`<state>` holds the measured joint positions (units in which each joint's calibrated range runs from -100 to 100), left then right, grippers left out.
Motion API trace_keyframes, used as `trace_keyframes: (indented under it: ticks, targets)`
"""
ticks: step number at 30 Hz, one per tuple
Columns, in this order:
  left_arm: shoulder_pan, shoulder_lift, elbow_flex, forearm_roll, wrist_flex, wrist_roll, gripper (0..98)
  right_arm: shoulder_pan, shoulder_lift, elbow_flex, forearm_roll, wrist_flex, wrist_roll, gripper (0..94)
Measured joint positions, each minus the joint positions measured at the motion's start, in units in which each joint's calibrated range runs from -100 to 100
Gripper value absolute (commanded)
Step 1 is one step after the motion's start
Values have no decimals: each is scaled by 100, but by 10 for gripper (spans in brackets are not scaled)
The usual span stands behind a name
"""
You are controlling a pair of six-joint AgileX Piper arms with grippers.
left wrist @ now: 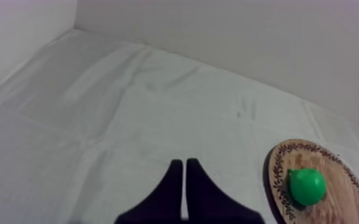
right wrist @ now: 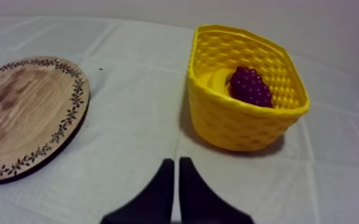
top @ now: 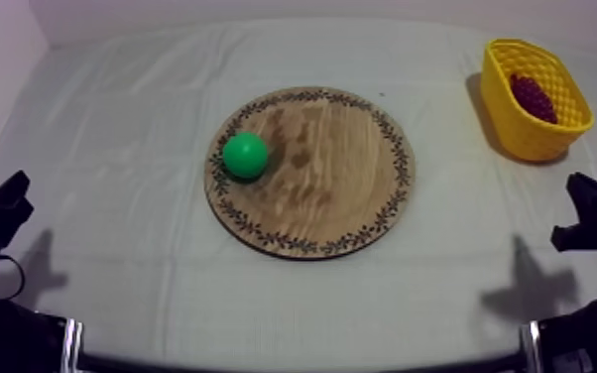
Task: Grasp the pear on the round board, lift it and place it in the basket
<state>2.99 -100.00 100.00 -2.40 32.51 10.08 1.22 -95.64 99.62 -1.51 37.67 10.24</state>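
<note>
A green pear (top: 245, 155) lies on the left part of the round wooden board (top: 332, 179) in the middle of the table. The yellow basket (top: 521, 119) stands at the far right and holds a bunch of dark grapes (top: 535, 97). In the right wrist view the basket (right wrist: 229, 125) also shows a banana (right wrist: 216, 80) beside the grapes (right wrist: 250, 86). My left gripper (top: 10, 198) is above the table at the left, shut (left wrist: 183, 173) on nothing. My right gripper (top: 585, 203) is above the table at the right, also shut (right wrist: 175, 170) on nothing. The pear (left wrist: 306, 186) sits on the board (left wrist: 337, 199) off to the side of my left fingers.
The grey-white cloth covers the whole table, with open cloth around the board and between board and basket. A wall runs along the back and the left side.
</note>
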Motion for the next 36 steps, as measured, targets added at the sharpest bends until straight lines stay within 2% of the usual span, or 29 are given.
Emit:
trace_keyframes:
  ticks: [9,13,18,29,36]
  targets:
    - [0,0,0,0,0,0,1,-95,360,-591,-130,-220,402,5]
    - [0,0,0,0,0,0,1,-254,994,-1381,-172,28,456,6]
    - [0,0,0,0,0,0,1,-576,2130,-2832,-153,682,336,7]
    - [0,0,0,0,0,0,1,-1986,5190,-6575,934,2352,-753,7]
    - [0,0,0,0,0,0,1,-2714,7088,-8690,1449,3472,-1390,5]
